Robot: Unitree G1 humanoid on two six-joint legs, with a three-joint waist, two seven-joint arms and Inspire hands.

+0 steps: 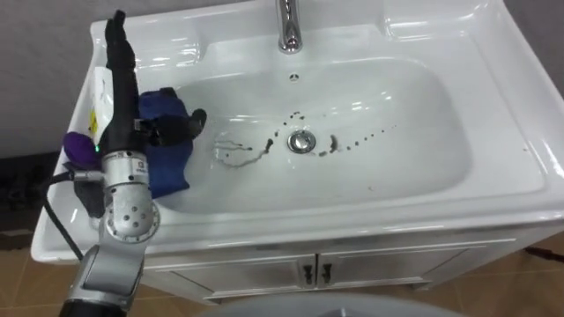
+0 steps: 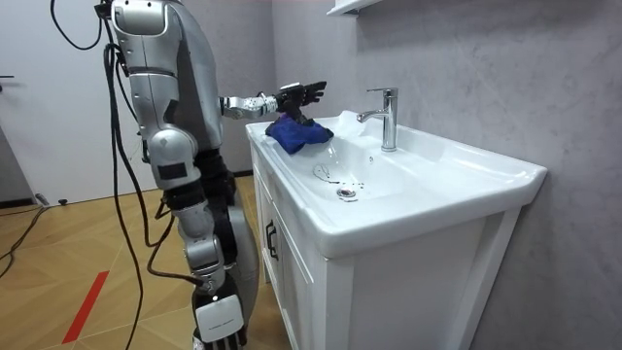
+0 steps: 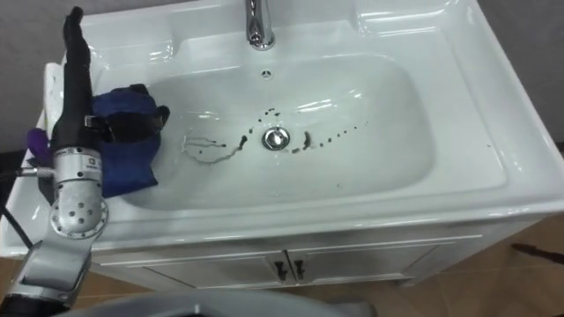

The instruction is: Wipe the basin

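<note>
A white basin (image 1: pixel 414 176) has dark streaks and specks (image 1: pixel 238 154) around its drain (image 1: pixel 301 141). A crumpled blue cloth (image 1: pixel 172 165) lies on the basin's left slope and rim, also seen in the room view (image 2: pixel 296 134). My left hand (image 1: pixel 121 106) is raised over the cloth, fingers straight and pointing toward the back wall, thumb out to the side over the cloth. In the room view the left hand (image 2: pixel 296 94) hovers slightly above the cloth, and I stand at the basin's left end.
A chrome faucet (image 1: pixel 289 26) stands at the back centre. A purple item (image 1: pixel 77 145) sits on the left rim beside my arm. Cabinet doors (image 1: pixel 308 269) are below the front edge.
</note>
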